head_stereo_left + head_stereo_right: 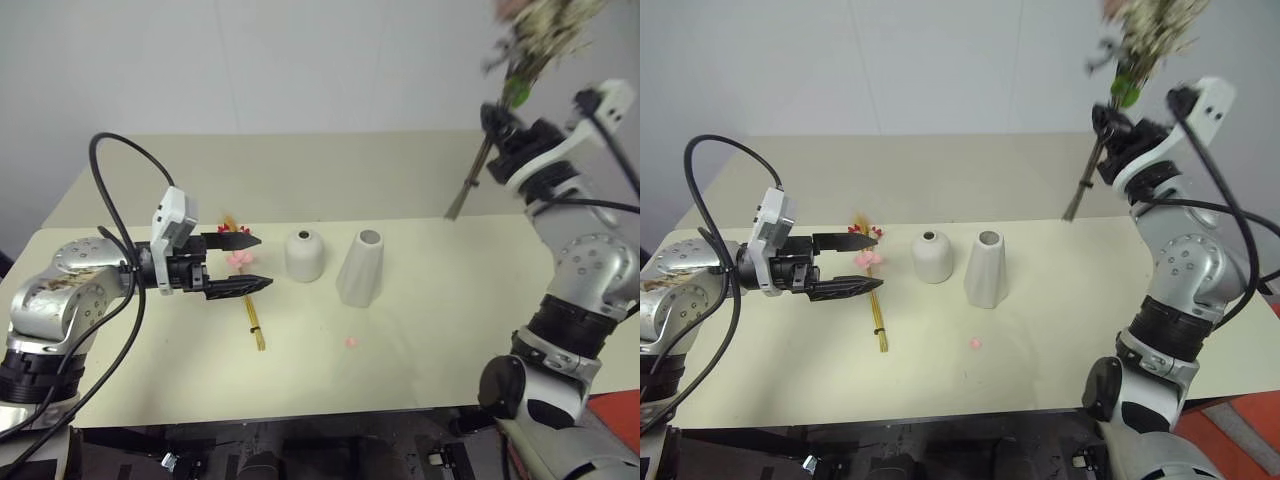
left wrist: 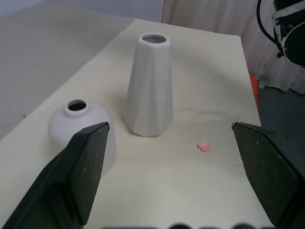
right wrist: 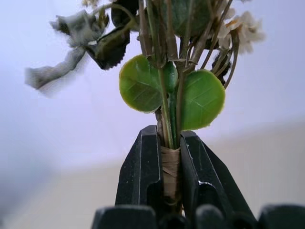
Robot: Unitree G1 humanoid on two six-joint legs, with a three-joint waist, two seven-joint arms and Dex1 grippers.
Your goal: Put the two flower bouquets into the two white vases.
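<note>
left gripper [image 1: 250, 262] jaws apart over slim bouquet [image 1: 250, 315] | right gripper [image 3: 170, 157] jaws clamp bushy bouquet [image 3: 167, 90]

Both arms are built of rounded silver-grey metal segments joined by black rings. Each gripper, left [image 1: 248, 262] and right [image 3: 170, 157], has two black wedge-shaped fingers behind a white wrist block, with black cables looping alongside.

A cream-coloured table [image 1: 420, 370] spans the foreground, with a second, similar tabletop [image 1: 330, 175] butted up behind it, reaching back to a plain pale wall [image 1: 300, 60]. A tiny loose pink petal [image 1: 351, 342] lies on the near table, out in the open, a little toward the front edge. A strip of red floor [image 1: 615, 420] shows beside the table at the lower right corner
</note>
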